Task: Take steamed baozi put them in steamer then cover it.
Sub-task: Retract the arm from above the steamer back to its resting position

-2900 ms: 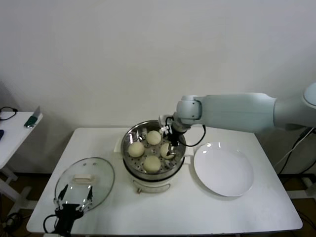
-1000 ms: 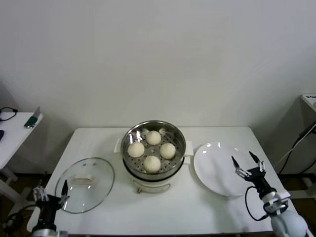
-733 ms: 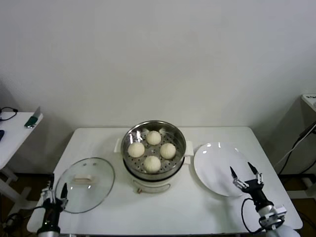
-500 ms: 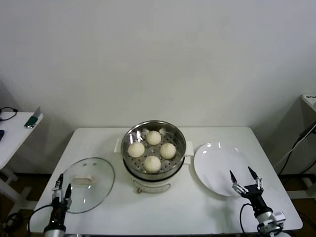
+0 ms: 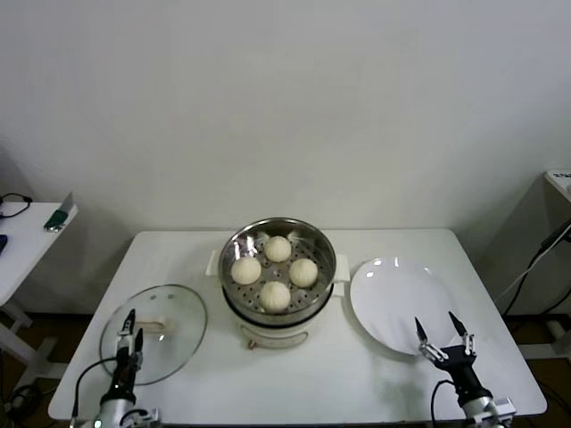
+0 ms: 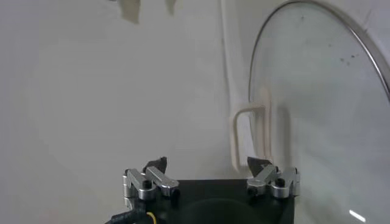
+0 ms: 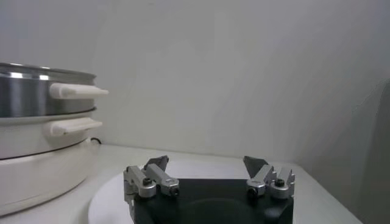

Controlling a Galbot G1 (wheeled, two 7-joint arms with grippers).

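Showing the stage at which all four steamed baozi [image 5: 277,271] are already sitting in the steamer [image 5: 278,234], at the middle of the white table [image 5: 357,383], while the cover [image 5: 153,333] is lying flat on the table to the steamer's left, well apart from it. The left gripper [image 5: 131,328] is hovering at the near-left edge of the cover with its fingers spread wide and holding nothing; in the left wrist view the same gripper [image 6: 210,173] is facing the glass with the handle just ahead of it. The cover's cream handle [image 5: 152,326] is lying just to the right of that gripper, its long axis running roughly left to right across the table. The right gripper [image 5: 443,336] is waiting at the near edge of the empty plate [image 5: 401,299], fingers likewise apart and empty, on the far side of the steamer from the cover. The left arm is therefore the nearer one, and the coming move is probably turning on closing across the handle's short width, then carrying the cover rightward onto the steamer.
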